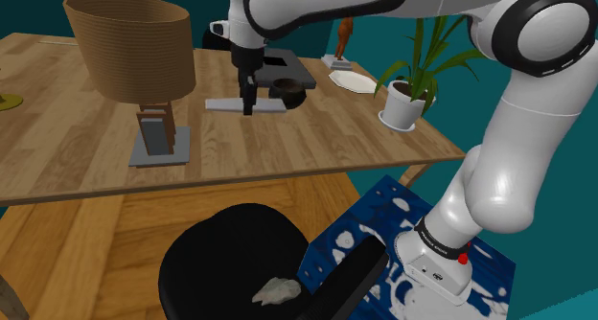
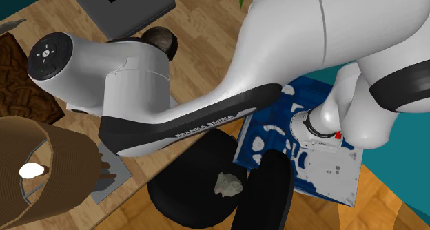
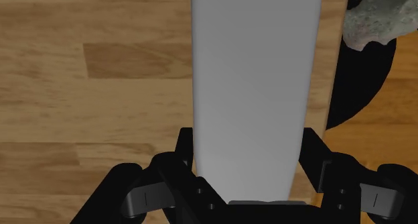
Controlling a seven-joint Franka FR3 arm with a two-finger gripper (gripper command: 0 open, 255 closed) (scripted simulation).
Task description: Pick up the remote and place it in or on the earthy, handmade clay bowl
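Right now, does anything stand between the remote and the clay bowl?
Nothing visible does. The gripper is closed on the grey remote, which is held above the wooden table. The dark bowl stands close by the remote's end toward the shoulder view's right.

The remote [image 3: 254,88] is showing plain pale grey, unpatterned, with the all-black pincer [image 3: 248,152] at the wrist view's lower middle. The worktop [image 1: 77,165] is showing brown wood grain in planks. At the shoulder view's upper left, a lampshade [image 1: 129,50] is showing brown with fine horizontal ribs. At its lower right, the stand [image 1: 379,208] is showing deep blue with white blotches.
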